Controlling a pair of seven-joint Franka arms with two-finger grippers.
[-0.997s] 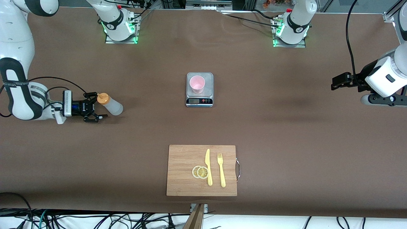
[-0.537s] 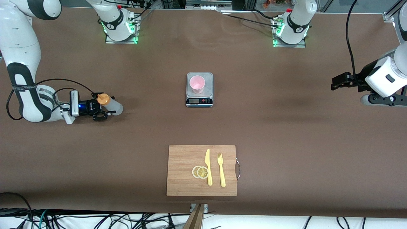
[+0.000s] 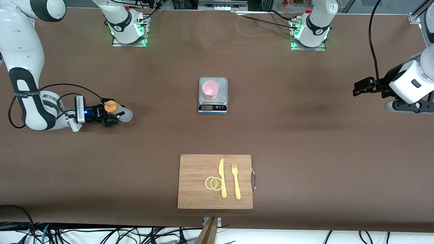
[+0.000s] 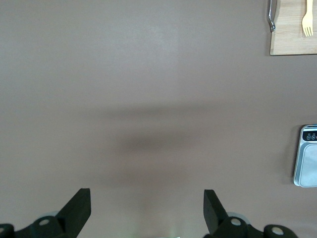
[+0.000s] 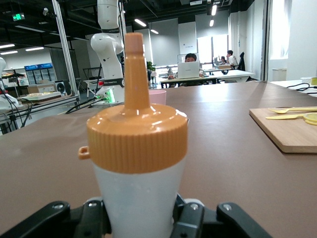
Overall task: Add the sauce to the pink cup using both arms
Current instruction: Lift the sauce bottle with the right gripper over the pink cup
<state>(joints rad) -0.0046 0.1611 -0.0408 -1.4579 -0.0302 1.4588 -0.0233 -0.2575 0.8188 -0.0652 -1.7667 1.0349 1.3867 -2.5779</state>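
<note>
The sauce bottle [image 3: 124, 115], whitish with an orange cap, stands upright on the table at the right arm's end. My right gripper [image 3: 113, 113] is shut on its body just below the cap. In the right wrist view the bottle [image 5: 141, 198] fills the gap between the fingers [image 5: 198, 218]. The pink cup [image 3: 210, 89] stands on a small kitchen scale [image 3: 212, 107] at the table's middle; it shows past the bottle in the right wrist view [image 5: 158, 96]. My left gripper [image 3: 359, 87] waits open and empty above the table at the left arm's end, also seen in its wrist view [image 4: 147, 208].
A wooden cutting board [image 3: 193, 183] lies nearer the front camera than the scale, with two lemon slices [image 3: 213, 183], a yellow knife [image 3: 222, 178] and a yellow fork [image 3: 236, 181]. The scale's edge [image 4: 307, 156] and board corner [image 4: 292, 34] show in the left wrist view.
My right gripper has slid forward around the sauce bottle and its fingers have closed in from wide open onto the bottle. The left arm has not moved.
</note>
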